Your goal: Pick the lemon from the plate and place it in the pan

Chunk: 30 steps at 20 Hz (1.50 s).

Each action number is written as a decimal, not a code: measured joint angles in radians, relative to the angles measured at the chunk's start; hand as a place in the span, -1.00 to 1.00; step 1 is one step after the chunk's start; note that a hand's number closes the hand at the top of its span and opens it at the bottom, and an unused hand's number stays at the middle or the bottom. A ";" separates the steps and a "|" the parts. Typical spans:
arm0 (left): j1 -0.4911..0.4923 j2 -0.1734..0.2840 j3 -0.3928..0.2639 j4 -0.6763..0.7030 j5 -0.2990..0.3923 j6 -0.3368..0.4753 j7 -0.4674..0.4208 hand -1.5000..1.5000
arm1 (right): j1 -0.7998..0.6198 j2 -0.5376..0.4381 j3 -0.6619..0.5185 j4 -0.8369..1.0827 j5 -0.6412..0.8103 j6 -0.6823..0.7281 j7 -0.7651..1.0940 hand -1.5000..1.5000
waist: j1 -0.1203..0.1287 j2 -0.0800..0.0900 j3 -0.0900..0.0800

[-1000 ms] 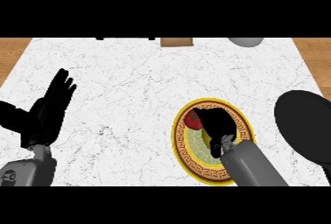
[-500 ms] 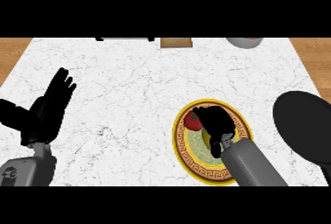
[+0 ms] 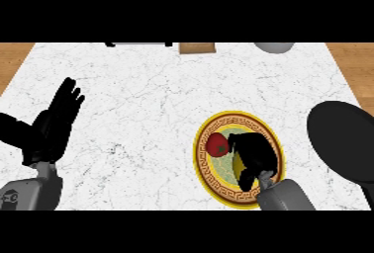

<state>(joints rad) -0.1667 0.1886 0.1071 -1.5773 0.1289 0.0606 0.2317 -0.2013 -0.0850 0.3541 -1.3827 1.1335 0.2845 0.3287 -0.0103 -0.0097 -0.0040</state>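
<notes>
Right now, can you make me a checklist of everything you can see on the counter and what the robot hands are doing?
Surface: white marbled counter, wood showing at both sides.
Job's things: gold-rimmed plate; yellow lemon on it, mostly hidden under the right robot hand; black pan at the right edge, nothing seen in it.
Clutter: red tomato-like fruit on the plate; small brown block, grey rounded object and a dark item along the far edge.
Robot hands: right robot hand curled over the lemon; left robot hand open, resting at the left.
Cables: nothing seen.
Surroundings: nothing seen beyond the counter.
</notes>
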 measured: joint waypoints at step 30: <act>0.007 -0.017 -0.003 -0.029 -0.019 -0.009 0.017 0.00 | 0.099 -0.185 -0.433 -0.719 0.021 -0.030 0.107 1.00 | 0.008 0.010 0.004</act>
<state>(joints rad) -0.1599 0.1721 0.1037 -1.6061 0.1095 0.0518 0.2489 -0.1025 -0.2705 -0.0784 -2.1015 1.1546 0.2547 0.4361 -0.0018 0.0002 0.0004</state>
